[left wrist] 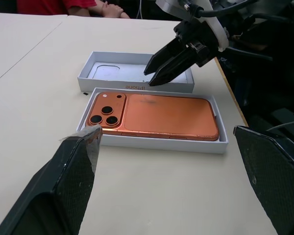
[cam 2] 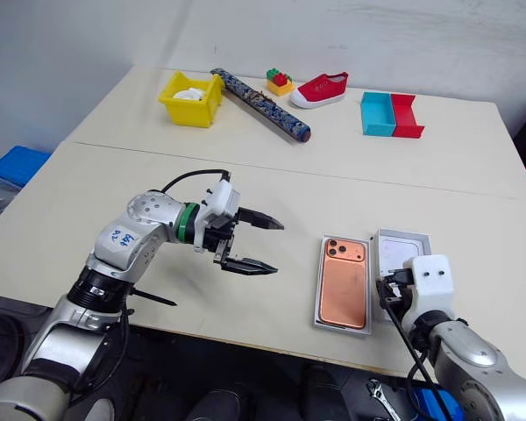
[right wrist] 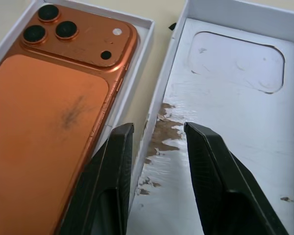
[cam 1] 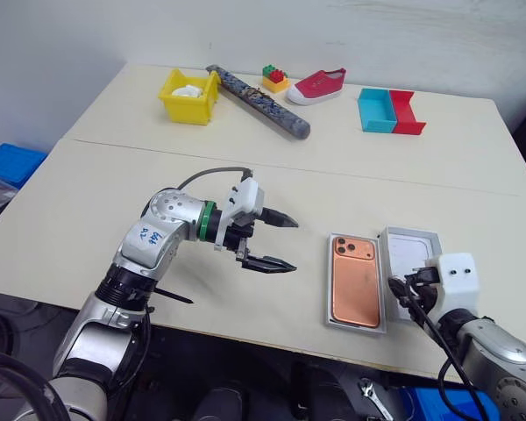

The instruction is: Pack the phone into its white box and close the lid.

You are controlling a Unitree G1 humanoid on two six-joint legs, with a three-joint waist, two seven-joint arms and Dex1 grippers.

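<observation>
Straddling the lid [right wrist: 225, 98] wall, the right gripper's [right wrist: 154, 134] jaws are parted, not clenched; light, stiff card is best pinched there, the left gripper [cam 1: 276, 241] gaping empty.

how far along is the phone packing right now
Done: the phone already lies camera side up inside the white box. In hand: the right gripper straddles the near wall of the lid, one finger on each side, not clamped. The lid lies open side up beside the box. The left gripper hovers open, apart. Left: lifting, turning and seating the lid.
</observation>
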